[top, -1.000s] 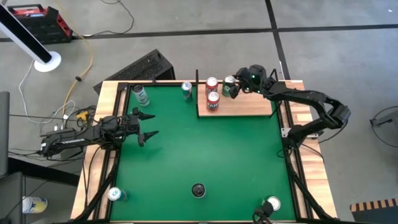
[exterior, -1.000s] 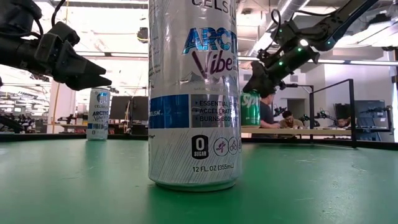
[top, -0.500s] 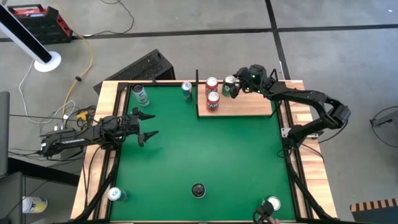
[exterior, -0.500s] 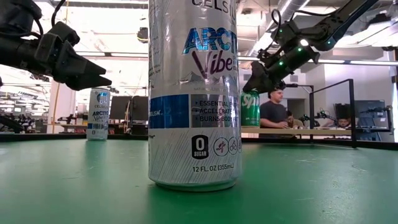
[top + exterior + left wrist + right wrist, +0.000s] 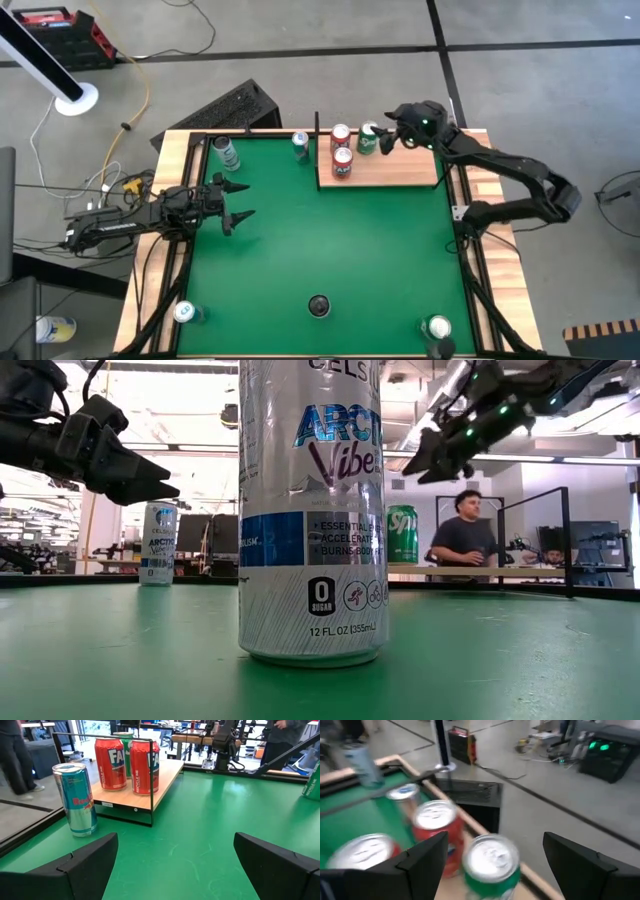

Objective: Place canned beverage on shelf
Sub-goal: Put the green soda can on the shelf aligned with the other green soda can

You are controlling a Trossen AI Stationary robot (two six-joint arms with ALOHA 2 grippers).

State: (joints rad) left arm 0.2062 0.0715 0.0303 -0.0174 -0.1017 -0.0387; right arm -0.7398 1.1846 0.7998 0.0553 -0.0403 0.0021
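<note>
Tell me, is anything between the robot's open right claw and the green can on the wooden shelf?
No. The high view shows only a bare gap between right gripper and green can.

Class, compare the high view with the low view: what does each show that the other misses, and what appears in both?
Only the high view shows the two red cans on the shelf and the cans at the table's near corners. Only the low view shows a large silver Celsius can close up and a seated person in the room behind. Both show the green can standing on the shelf, the right gripper open above it, and the left gripper open.
</note>
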